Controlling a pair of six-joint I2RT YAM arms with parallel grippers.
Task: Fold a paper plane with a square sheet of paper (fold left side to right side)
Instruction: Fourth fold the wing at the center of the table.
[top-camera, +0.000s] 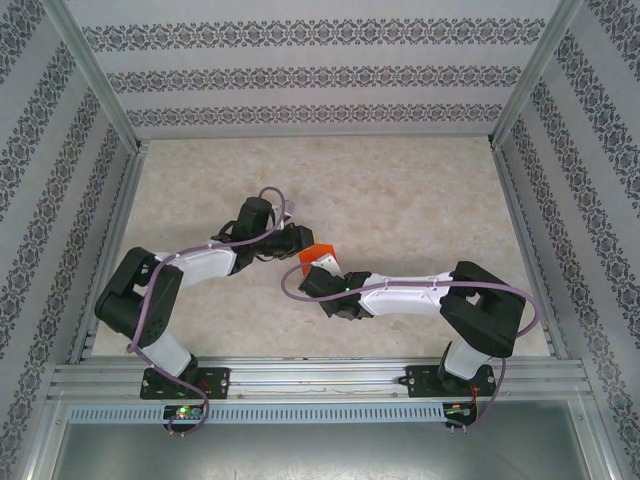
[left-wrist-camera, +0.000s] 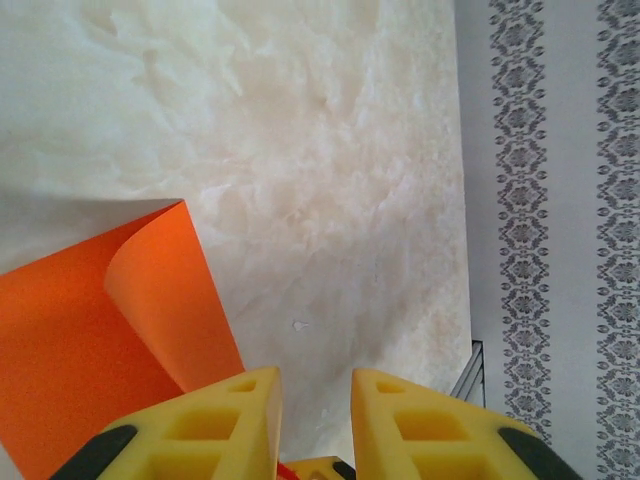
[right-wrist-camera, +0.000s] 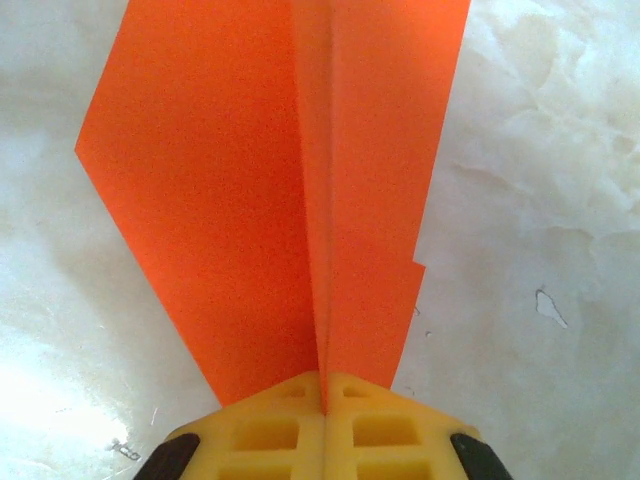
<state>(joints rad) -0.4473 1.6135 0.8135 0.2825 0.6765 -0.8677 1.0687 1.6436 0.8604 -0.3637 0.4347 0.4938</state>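
Observation:
The orange-red sheet of paper (right-wrist-camera: 220, 180) is folded into a pointed shape with a raised centre crease and a flap on each side. My right gripper (right-wrist-camera: 323, 385) is shut on that crease at the narrow near end. In the top view the paper (top-camera: 318, 253) lies mid-table between my right gripper (top-camera: 322, 272) and my left gripper (top-camera: 298, 242). In the left wrist view the paper (left-wrist-camera: 90, 330) lies left of the left finger, one flap curling upward. My left gripper (left-wrist-camera: 315, 385) stands slightly open, with bare table showing between its yellow fingertips.
The beige marbled table (top-camera: 420, 200) is walled in by patterned panels (top-camera: 300, 70) at the back and on both sides. A metal rail (top-camera: 320, 375) runs along the near edge by the arm bases. A small chip (right-wrist-camera: 548, 308) marks the table right of the paper.

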